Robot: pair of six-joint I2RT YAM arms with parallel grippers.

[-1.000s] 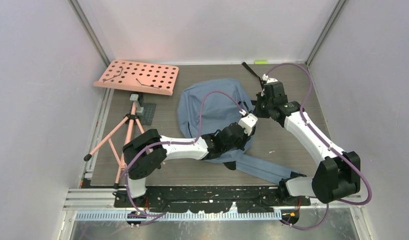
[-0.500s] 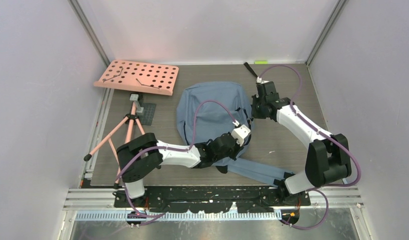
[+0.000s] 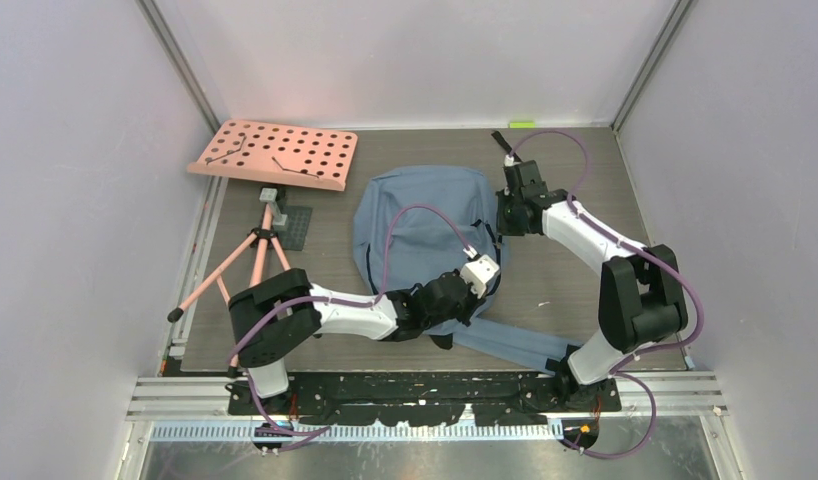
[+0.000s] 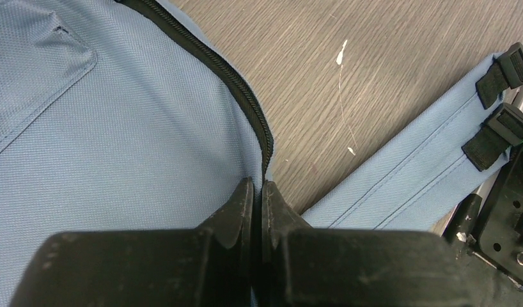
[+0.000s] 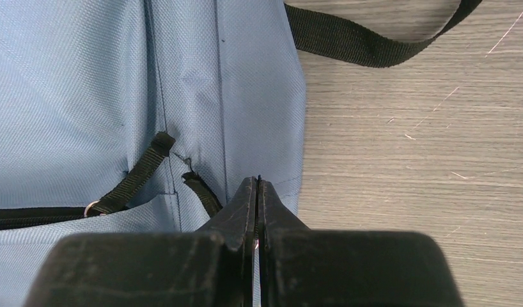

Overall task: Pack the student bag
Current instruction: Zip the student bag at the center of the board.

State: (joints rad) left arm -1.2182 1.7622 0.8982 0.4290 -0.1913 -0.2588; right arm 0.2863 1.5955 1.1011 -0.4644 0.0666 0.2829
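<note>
bag (image 3: 420, 225) flat mid-table, zipper (image 4: 243, 102) looks shut along the seen stretch | left gripper (image 4: 259, 192) pinched at the zipper's end (pull hidden); right gripper (image 5: 257, 192) pinched on bag's side edge | no loose items in view; fits late closing

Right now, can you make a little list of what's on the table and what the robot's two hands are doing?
bag: blue backpack lying flat mid-table, zipper along its edge
left tool: closed at the bag's near zipper edge
right tool: closed, pinching the bag's fabric edge on the far right side
strap: blue shoulder strap trailing toward the arm bases
other things: pink tripod and pink pegboard on the left
table: dark wood-grain top
</note>
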